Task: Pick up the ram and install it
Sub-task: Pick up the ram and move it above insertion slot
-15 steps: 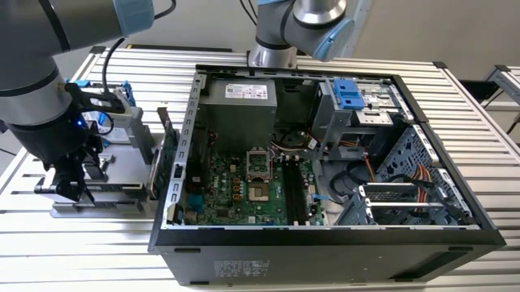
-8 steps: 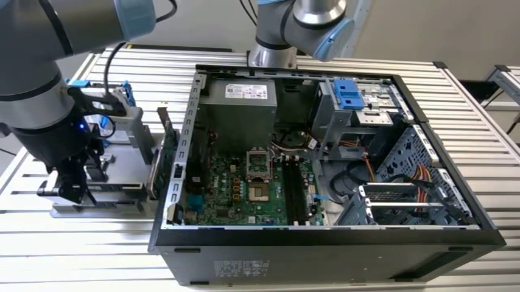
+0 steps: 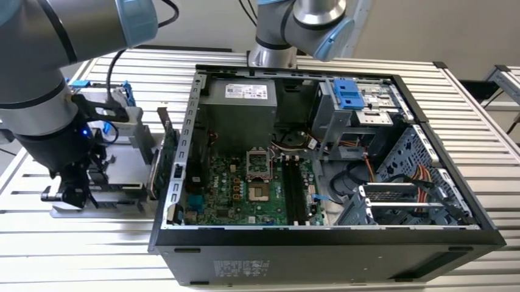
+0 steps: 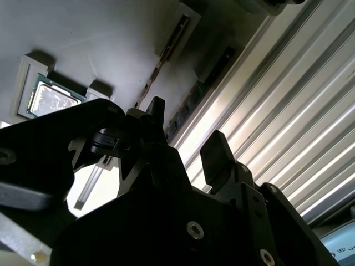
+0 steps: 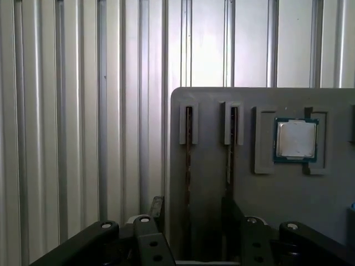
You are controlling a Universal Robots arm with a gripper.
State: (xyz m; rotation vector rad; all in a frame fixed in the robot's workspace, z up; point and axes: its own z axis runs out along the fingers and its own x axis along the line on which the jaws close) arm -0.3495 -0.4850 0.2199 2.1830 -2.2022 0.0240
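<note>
Black fingers point(image 4: 219, 152) are closest in both wrist views. They are apart, and nothing is held between them. Just past them is a gray tray point(image 5: 288, 210) with two thin slots cut into it. One slot holds a long, skinny stick standing on its edge, and I think that stick is the ram point(image 5: 188, 166). It shows just its thin edge, so I cannot see its chips or its label. The second slot point(image 5: 233, 166) beside it has something dark and thin in it too, but I cannot tell what that is. A shiny square chip point(image 5: 297, 138) sits in its own little pocket in the tray, near the slots.

In the exterior view the fingers hang low over the tray, at about 9 o'clock from the big open computer case point(image 3: 325, 255). The tray and the case both rest on the ribbed metal bench point(image 3: 479, 115). Inside the case lies a green board point(image 3: 235, 194). At about 3 o'clock on that board are some long black slots point(image 3: 296, 188), and they look empty to me.

I think the job is right at its start. The ram is in the tray and is not picked up yet. The fingers are near it, but I cannot see them touching it. Picking it up and putting it in the case are both not done.
</note>
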